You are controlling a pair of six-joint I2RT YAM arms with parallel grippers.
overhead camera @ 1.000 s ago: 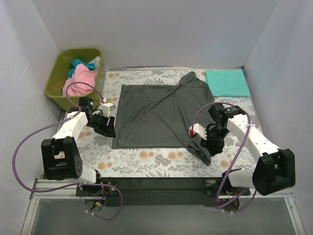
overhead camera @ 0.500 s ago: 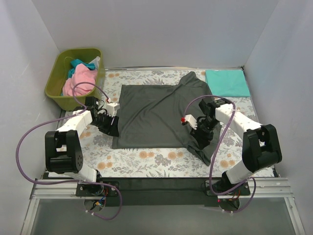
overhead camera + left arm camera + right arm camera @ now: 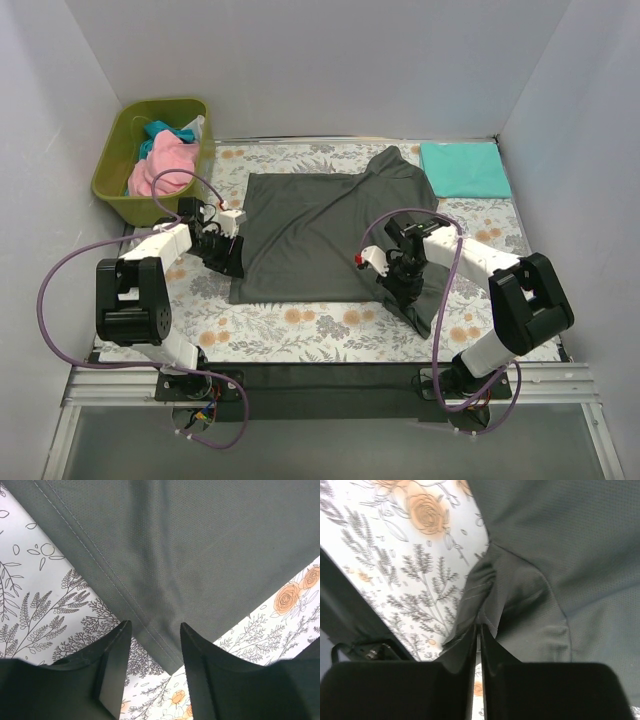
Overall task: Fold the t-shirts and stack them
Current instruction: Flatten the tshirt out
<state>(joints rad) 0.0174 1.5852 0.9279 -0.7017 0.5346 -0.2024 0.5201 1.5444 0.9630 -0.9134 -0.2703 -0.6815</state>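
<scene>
Floral table cloth (image 3: 300, 335), olive bin (image 3: 118, 205)

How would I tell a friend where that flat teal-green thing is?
Look at the flowered table cloth and go to its far right corner. There lies the teal-green t-shirt, folded into a neat flat rectangle. Unlike the dark grey t-shirt spread wide beside it, or the clothes heaped in the olive bin, it is small and tidy.
</scene>
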